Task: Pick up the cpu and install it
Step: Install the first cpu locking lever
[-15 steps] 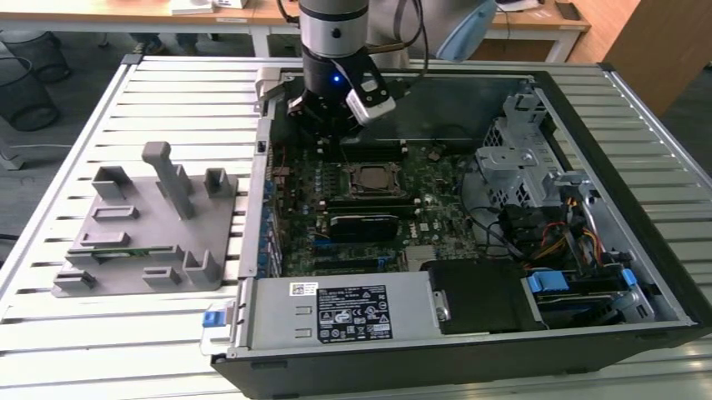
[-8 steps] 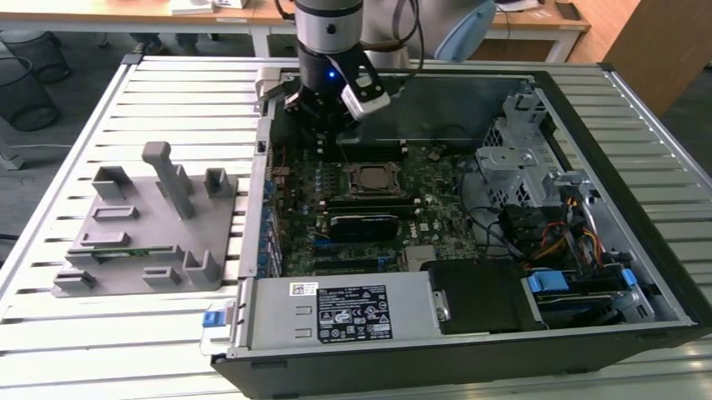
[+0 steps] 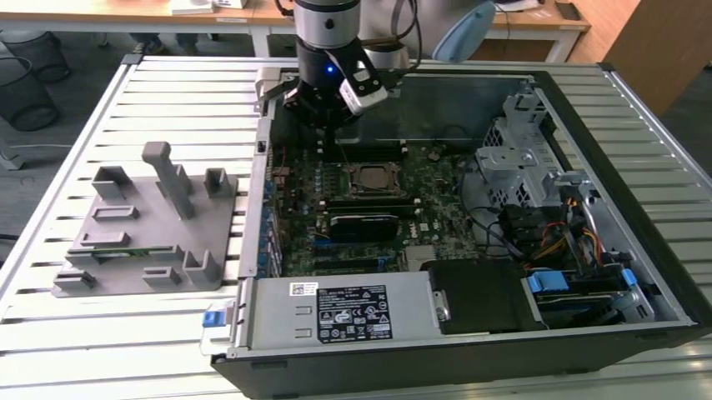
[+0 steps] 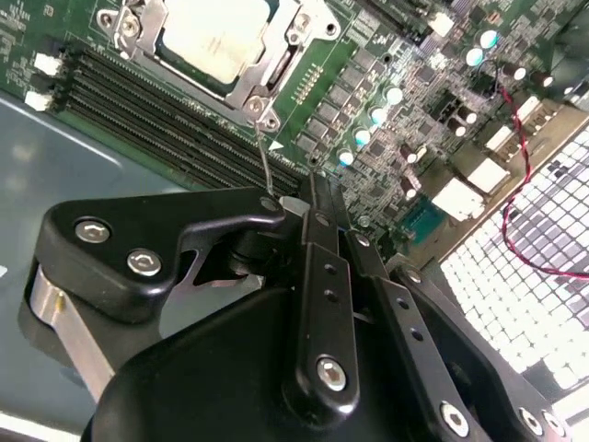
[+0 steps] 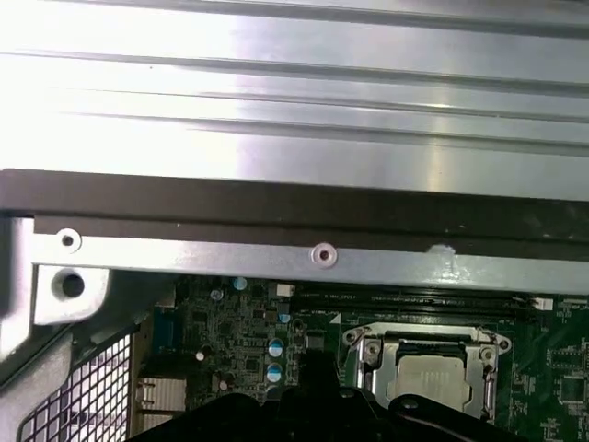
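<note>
The cpu (image 3: 364, 179) lies flat in its socket in the middle of the motherboard (image 3: 434, 167), silvery top up, with the metal socket frame (image 4: 276, 69) around it. It also appears in both wrist views (image 4: 216, 32) (image 5: 433, 373). My gripper (image 3: 323, 117) hangs above the board's far edge, beyond the cpu and over the memory slots (image 4: 156, 120). Its black fingers (image 4: 308, 198) are shut with nothing between them. The thin socket lever (image 4: 266, 166) runs toward the fingertips.
The open computer case (image 3: 601, 100) rests on a slatted table (image 3: 167, 92). A grey fixture (image 3: 145, 225) holding a green memory stick (image 3: 112, 242) sits at the exterior view's left. Inside the case are a power supply (image 3: 345, 312), a drive cage (image 3: 523, 158) and cables (image 3: 556, 242).
</note>
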You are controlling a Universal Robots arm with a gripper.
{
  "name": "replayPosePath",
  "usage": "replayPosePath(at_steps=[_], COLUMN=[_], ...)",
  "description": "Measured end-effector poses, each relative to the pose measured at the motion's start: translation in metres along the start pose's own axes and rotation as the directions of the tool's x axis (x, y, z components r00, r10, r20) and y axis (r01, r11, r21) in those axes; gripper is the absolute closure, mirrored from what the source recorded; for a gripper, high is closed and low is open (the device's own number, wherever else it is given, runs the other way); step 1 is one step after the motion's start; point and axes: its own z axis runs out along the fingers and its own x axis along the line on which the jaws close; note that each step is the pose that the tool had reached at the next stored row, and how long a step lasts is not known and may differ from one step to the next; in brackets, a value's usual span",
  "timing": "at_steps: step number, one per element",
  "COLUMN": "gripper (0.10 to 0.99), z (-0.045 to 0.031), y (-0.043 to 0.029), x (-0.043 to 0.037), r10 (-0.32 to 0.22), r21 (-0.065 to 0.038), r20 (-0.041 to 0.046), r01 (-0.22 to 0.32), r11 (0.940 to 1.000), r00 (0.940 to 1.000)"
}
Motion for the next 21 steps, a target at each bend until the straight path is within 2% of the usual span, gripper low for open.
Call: replayPosePath(at_steps=[15,21], gripper=[0.98,0.98], z=[0.0002,0.0004], y=[-0.0004,-0.0009], x=[-0.0107,-0.0225], r10=[0.0,0.0], r21=[0.0,0.0], r20=[0.0008,0.0004], r01=[0.0,0.0], r11=[1.0,1.0], r00=[1.0,1.0])
